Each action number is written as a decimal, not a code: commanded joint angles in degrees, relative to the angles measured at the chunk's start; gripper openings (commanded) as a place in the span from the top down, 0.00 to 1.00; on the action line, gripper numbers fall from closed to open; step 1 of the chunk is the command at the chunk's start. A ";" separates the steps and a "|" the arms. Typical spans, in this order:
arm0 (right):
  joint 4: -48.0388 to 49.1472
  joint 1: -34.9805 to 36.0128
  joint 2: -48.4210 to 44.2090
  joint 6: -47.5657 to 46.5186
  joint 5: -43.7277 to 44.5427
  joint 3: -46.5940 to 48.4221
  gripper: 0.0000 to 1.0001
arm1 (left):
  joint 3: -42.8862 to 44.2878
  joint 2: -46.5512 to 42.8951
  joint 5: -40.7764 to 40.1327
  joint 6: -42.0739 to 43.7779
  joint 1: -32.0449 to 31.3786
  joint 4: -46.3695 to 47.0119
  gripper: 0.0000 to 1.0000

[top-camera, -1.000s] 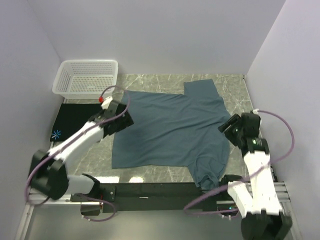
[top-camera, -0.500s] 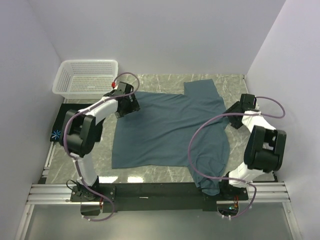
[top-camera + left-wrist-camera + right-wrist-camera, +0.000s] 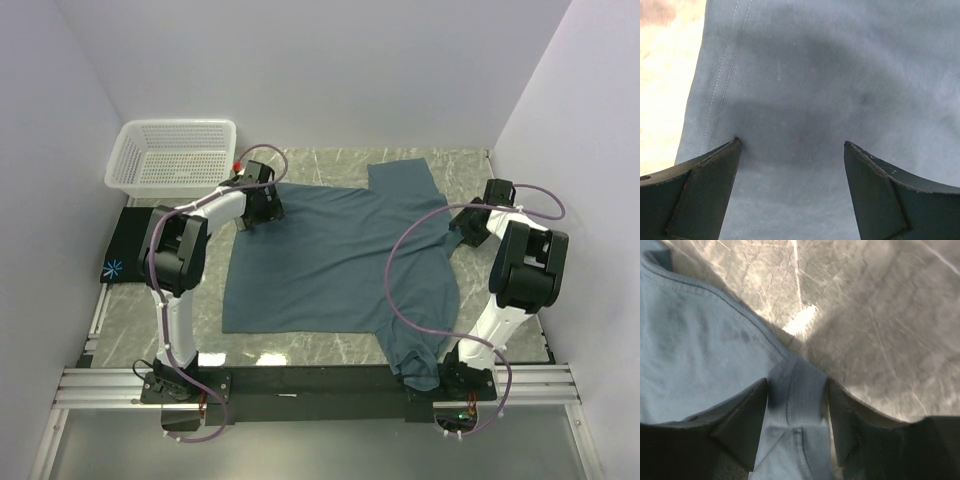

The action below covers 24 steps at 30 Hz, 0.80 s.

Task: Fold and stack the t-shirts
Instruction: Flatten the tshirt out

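**Claws close in on blue shirt's far edge**

The left claw, jaws wide, has swung out over the far-left hem of the slate-blue t-shirt, which lies spread on the desk. The right claw has narrowed astride the shirt's right seam, though a firm grip cannot be told. The first fold looks imminent.

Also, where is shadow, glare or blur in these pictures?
Left wrist: a dark shadow on the slate-blue t-shirt, the table at left washed out. Right wrist: a bright glare patch on the table beside the shirt's edge. Top external: evenly lit, sharp.
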 commanded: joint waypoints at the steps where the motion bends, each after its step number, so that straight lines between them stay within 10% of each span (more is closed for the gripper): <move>1: -0.33 -0.10 2.25 -1.52 -0.83 3.73 0.51 | 3.52 3.13 -0.66 1.04 0.24 -1.07 0.11; 10: -2.27 -0.10 9.45 -2.40 -0.04 14.17 0.93 | 8.35 8.31 0.39 0.43 1.47 -1.86 0.11; 24: -10.43 0.07 24.14 -4.78 -0.48 41.16 0.79 | 20.93 16.14 3.64 0.77 4.81 -1.86 0.05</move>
